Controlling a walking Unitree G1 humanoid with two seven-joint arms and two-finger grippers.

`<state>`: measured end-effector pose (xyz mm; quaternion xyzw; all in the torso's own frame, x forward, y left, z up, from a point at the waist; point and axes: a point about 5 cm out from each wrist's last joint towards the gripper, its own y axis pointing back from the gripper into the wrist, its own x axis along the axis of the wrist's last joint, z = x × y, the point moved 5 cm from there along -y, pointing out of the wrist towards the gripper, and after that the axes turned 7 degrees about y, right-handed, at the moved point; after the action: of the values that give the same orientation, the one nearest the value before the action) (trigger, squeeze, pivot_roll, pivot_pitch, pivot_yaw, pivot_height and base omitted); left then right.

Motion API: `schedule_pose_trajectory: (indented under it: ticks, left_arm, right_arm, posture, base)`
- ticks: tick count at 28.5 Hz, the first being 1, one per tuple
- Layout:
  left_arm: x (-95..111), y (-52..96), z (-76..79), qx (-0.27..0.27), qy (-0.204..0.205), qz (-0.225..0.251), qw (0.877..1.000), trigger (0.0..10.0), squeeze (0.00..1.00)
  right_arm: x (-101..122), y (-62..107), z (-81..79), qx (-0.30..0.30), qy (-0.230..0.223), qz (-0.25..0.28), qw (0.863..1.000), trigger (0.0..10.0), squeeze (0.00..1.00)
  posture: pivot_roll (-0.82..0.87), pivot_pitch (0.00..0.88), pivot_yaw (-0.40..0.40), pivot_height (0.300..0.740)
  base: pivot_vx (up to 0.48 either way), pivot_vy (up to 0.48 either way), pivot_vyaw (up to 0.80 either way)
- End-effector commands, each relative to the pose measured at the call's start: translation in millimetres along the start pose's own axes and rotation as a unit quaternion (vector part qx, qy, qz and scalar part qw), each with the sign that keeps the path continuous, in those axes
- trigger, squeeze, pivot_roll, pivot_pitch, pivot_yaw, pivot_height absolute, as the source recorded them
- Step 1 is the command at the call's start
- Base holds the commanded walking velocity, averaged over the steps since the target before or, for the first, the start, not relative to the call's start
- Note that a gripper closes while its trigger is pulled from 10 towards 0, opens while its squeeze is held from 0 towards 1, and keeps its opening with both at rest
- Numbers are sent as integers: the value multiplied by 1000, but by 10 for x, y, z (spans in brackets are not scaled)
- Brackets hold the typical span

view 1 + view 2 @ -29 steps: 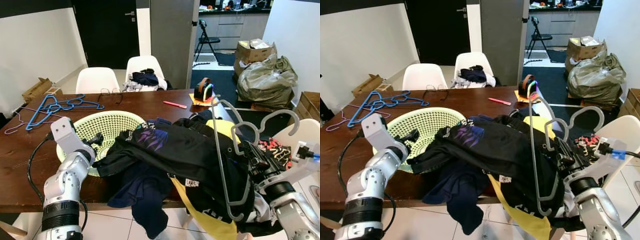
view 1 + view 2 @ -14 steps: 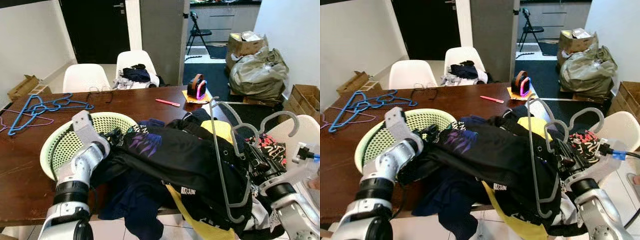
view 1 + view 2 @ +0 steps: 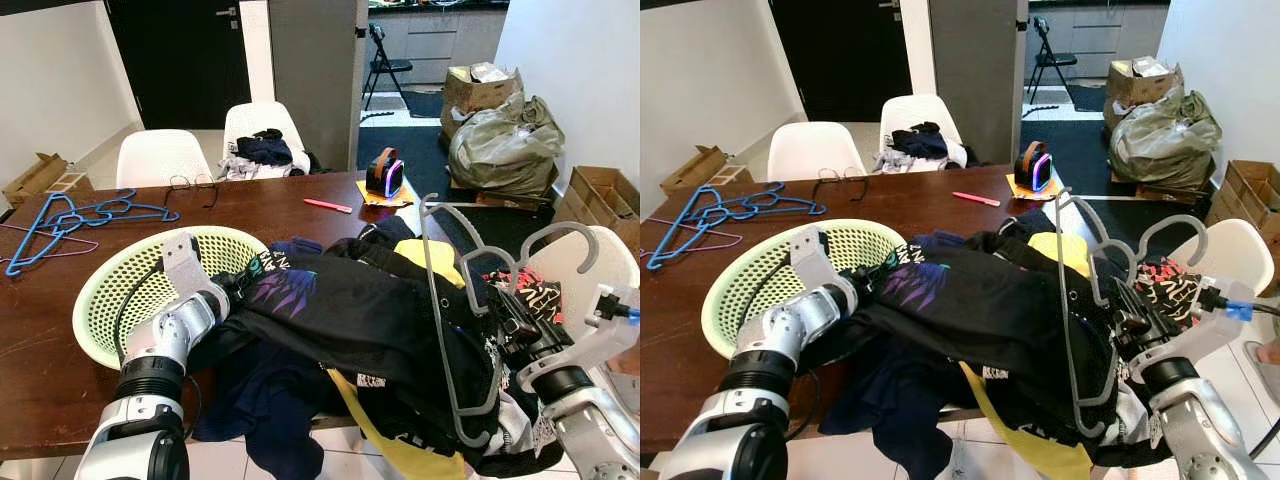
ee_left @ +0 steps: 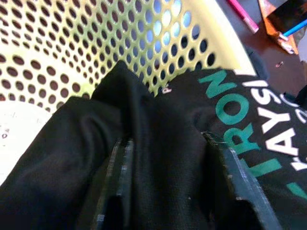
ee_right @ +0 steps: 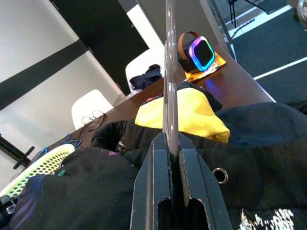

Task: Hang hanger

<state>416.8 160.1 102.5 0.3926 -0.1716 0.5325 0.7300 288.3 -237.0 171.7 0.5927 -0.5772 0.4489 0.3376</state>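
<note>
My right gripper (image 5: pixel 169 139) is shut on a grey plastic hanger (image 5: pixel 169 72), which stands upright at the table's right end over a heap of clothes. A black shirt (image 3: pixel 370 310) with purple and green print drapes across the heap and over the rim of a pale green laundry basket (image 3: pixel 90 290). My left gripper (image 4: pixel 168 143) is at that rim, open, with its fingers (image 4: pixel 117 158) spread over a fold of the black shirt. A yellow garment (image 5: pixel 184 112) lies under the black cloth by the hanger.
Blue hangers (image 3: pixel 80 212) and a pink one (image 3: pixel 40 245) lie at the table's far left. Glasses (image 3: pixel 190 185), a pink pen (image 3: pixel 327 206) and a glowing speaker (image 3: pixel 383 175) sit further back. White chairs (image 3: pixel 160 158) stand behind, another chair (image 3: pixel 600 270) at right.
The camera has shifted. My left gripper moved right from above the basket to the black shirt at its rim. The right gripper still holds the hanger upright.
</note>
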Motion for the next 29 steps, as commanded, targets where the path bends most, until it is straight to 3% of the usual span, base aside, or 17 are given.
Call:
schedule_pose_trajectory:
  ticks: [1, 9, 11, 12, 13, 14, 15, 16, 17, 19, 20, 21, 22, 24, 26, 28, 29]
  left_arm:
    - [28, -3, -94, 15, -3, -3, 1000, 0, 0]
    - [202, 8, -129, 25, -6, 29, 999, 0, 0]
    - [470, 53, -26, 20, -56, 87, 994, 0, 0]
    - [470, 53, -26, 20, -56, 87, 994, 0, 0]
    - [700, 115, 143, 6, -100, 139, 985, 0, 0]
    - [700, 115, 143, 6, -100, 139, 985, 0, 0]
    - [878, 187, 340, -16, -129, 182, 975, 0, 0]
    - [878, 187, 340, -16, -129, 182, 975, 0, 0]
    - [1033, 333, 793, -94, -157, 234, 955, 0, 0]
    - [1014, 652, 1557, -234, -191, 278, 912, 0, 0]
    - [1014, 652, 1557, -234, -191, 278, 912, 0, 0]
    - [960, 751, 1750, -271, -193, 280, 900, 0, 0]
    - [960, 751, 1750, -271, -193, 280, 900, 0, 0]
    - [831, 814, 1929, -305, -188, 268, 894, 0, 0]
    - [380, 873, 2232, -370, -176, 209, 888, 0, 0]
    - [380, 873, 2232, -370, -176, 209, 888, 0, 0]
    - [116, 872, 2315, -389, -176, 171, 888, 0, 0]
  right_arm:
    - [11, 12, -14, 1, 1, -2, 1000, 10000, 0]
    - [5, 2, -23, 2, -1, -3, 1000, 10000, 0]
    - [4, -5, -25, 2, -2, -3, 1000, 10000, 0]
    - [4, -5, -25, 2, -2, -3, 1000, 10000, 0]
    - [4, -9, -26, 2, -2, -2, 1000, 10000, 0]
    - [4, -9, -26, 2, -2, -2, 1000, 10000, 0]
    - [5, -13, -27, 2, -2, -2, 1000, 10000, 0]
    - [5, -13, -27, 2, -2, -2, 1000, 10000, 0]
    - [6, -16, -28, 2, -2, -2, 1000, 10000, 0]
    - [6, -24, -27, 2, -2, -1, 1000, 10000, 0]
    - [6, -24, -27, 2, -2, -1, 1000, 10000, 0]
    - [6, -27, -27, 2, -3, -1, 1000, 10000, 0]
    - [6, -27, -27, 2, -3, -1, 1000, 10000, 0]
    - [5, -29, -28, 2, -3, -1, 1000, 10000, 0]
    - [4, -36, -30, 2, -4, 0, 1000, 10000, 0]
    - [4, -36, -30, 2, -4, 0, 1000, 10000, 0]
    - [4, -38, -33, 2, -5, 0, 1000, 10000, 0]
  posture:
    - [-133, 0, 15, 740]
    - [-126, 0, 14, 740]
    - [-124, 0, 13, 740]
    - [-124, 0, 13, 740]
    - [-124, 0, 13, 740]
    - [-124, 0, 13, 740]
    - [-124, 0, 13, 740]
    - [-124, 0, 13, 740]
    - [-124, 0, 13, 740]
    - [-123, 0, 14, 740]
    - [-123, 0, 14, 740]
    - [-123, 0, 14, 740]
    - [-123, 0, 14, 740]
    - [-124, 0, 14, 740]
    - [-122, 0, 18, 740]
    - [-122, 0, 18, 740]
    - [-125, 0, 22, 740]
  base:
    - [0, 0, 0]
    - [0, 0, 0]
    - [0, 0, 0]
    - [0, 0, 0]
    - [0, 0, 0]
    - [0, 0, 0]
    - [0, 0, 0]
    - [0, 0, 0]
    - [0, 0, 0]
    - [0, 0, 0]
    - [0, 0, 0]
    - [0, 0, 0]
    - [0, 0, 0]
    - [0, 0, 0]
    - [0, 0, 0]
    - [0, 0, 0]
    - [0, 0, 0]
